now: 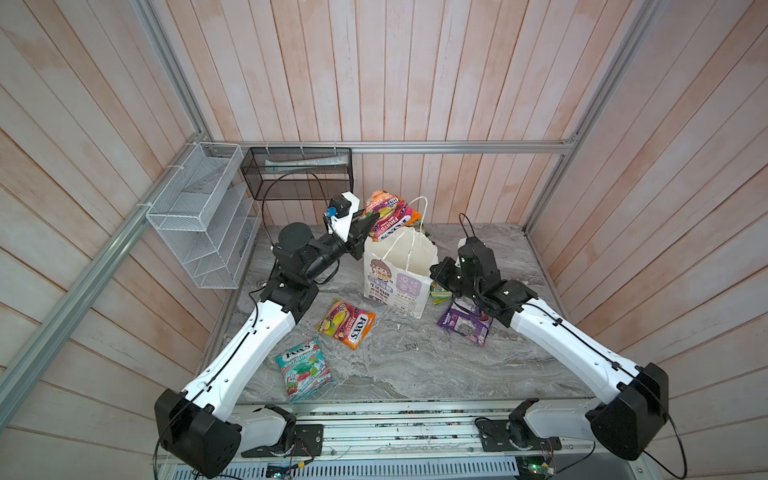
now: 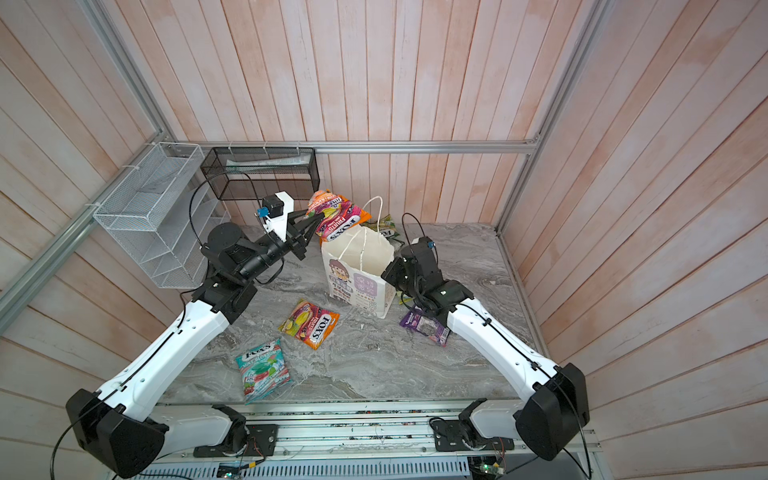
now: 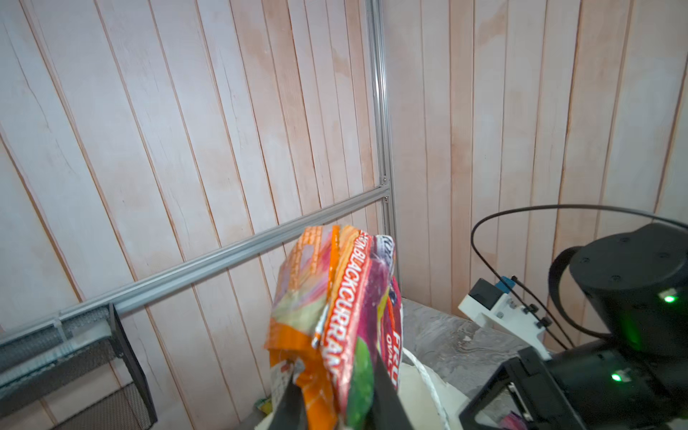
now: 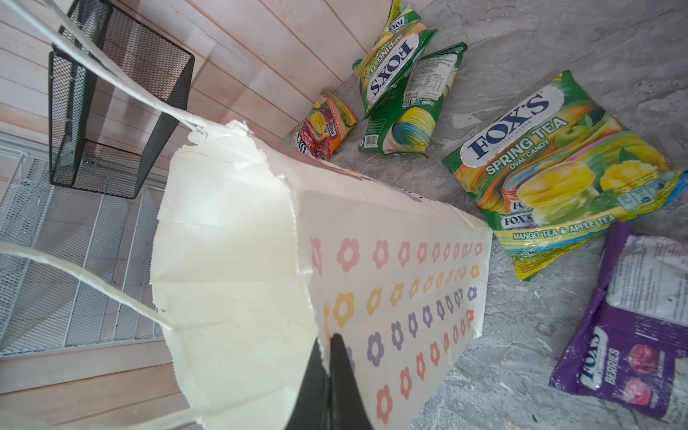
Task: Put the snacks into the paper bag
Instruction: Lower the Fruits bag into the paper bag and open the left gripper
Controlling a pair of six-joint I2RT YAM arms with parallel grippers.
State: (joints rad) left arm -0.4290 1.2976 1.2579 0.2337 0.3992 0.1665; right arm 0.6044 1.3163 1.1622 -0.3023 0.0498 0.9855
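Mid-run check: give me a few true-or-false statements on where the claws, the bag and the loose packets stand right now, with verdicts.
1. The left claw holds an orange-pink packet in the air by the mouth of the paper bag. True.
2. The right claw is open and clear of the bag. False: the right claw is shut on the bag's rim.
3. The teal mint packet is already inside the bag. False: the teal mint packet lies on the table, near its front edge.
4. The bag stands upright with its mouth open. True.
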